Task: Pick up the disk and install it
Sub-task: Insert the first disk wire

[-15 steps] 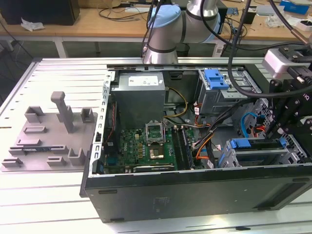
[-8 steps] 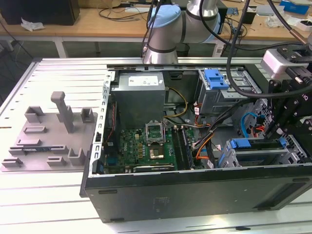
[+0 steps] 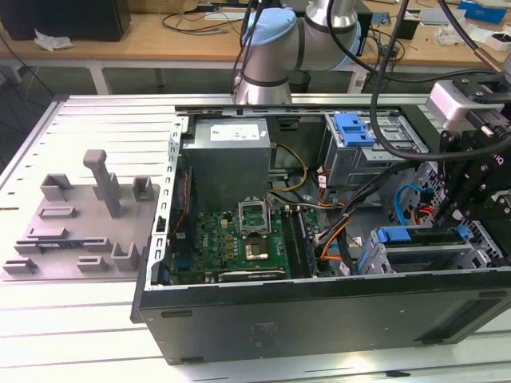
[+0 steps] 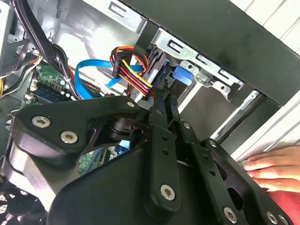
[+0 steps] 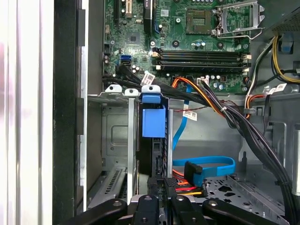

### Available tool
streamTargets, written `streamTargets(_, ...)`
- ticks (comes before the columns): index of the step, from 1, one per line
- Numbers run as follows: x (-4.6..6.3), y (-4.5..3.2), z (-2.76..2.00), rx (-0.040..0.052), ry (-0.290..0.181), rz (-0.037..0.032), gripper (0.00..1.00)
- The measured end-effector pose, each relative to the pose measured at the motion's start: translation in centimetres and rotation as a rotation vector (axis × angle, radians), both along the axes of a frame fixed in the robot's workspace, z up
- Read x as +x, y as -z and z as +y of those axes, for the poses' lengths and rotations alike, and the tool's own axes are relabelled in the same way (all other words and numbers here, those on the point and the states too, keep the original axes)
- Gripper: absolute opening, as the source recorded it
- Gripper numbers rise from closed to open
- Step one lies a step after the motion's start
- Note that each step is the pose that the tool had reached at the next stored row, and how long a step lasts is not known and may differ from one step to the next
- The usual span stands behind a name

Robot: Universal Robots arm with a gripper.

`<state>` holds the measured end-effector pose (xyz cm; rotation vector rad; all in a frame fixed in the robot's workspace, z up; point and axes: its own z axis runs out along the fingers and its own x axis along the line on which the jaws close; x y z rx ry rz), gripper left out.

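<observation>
Disk (image 5: 153, 123) standing in drive bay (image 5: 117, 96), likely mid-install; gripper (image 5: 161, 201) just beside the bay, nearly closed; little room for tilting.

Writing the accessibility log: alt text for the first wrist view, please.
The disk stands edge-on in a metal drive bay of an open computer case, its blue carrier showing, with the gripper close to it. A motherboard and bundled cables lie beyond.

cable bundle (image 5: 248, 133) crowds drive cage (image 5: 115, 140); hand (image 4: 274, 168) just outside case (image 4: 220, 37).
</observation>
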<state>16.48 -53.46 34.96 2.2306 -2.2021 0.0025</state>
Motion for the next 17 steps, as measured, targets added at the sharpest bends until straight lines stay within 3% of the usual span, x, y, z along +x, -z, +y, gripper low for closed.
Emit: streamTargets(17,-0.02,0.15,0.0,-0.0002,0.011,-0.0001,0.17)
